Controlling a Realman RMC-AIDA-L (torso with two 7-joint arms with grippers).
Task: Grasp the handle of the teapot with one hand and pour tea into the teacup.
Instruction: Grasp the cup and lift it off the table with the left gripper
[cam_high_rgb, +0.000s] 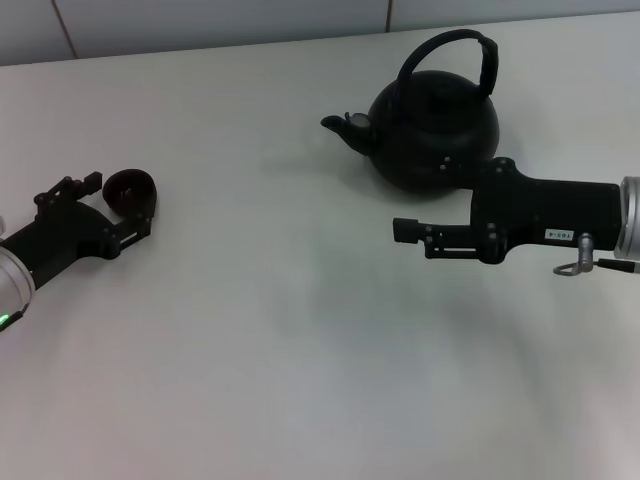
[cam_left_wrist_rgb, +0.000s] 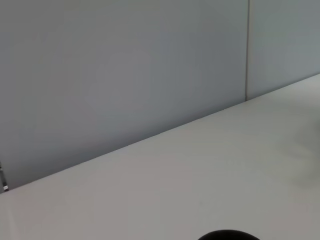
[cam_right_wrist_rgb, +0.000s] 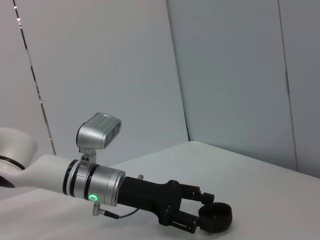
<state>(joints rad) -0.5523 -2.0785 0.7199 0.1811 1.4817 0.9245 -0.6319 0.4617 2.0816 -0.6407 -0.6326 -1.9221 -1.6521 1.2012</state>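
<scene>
The matte-black teapot (cam_high_rgb: 435, 125) stands upright at the far right of the white table, its spout (cam_high_rgb: 340, 125) pointing left and its arched handle (cam_high_rgb: 470, 45) free above it. My right gripper (cam_high_rgb: 408, 230) hovers just in front of the teapot, level and pointing left, clear of the handle. At the left, the small black teacup (cam_high_rgb: 130, 192) sits between the fingers of my left gripper (cam_high_rgb: 120, 205), which is shut on it. The right wrist view shows the same hold, left gripper (cam_right_wrist_rgb: 204, 212) on the teacup (cam_right_wrist_rgb: 216, 218). The teacup's rim (cam_left_wrist_rgb: 227, 235) peeks into the left wrist view.
The white table (cam_high_rgb: 300, 350) stretches between the two arms. A grey panelled wall (cam_high_rgb: 200, 25) runs along the table's far edge, close behind the teapot.
</scene>
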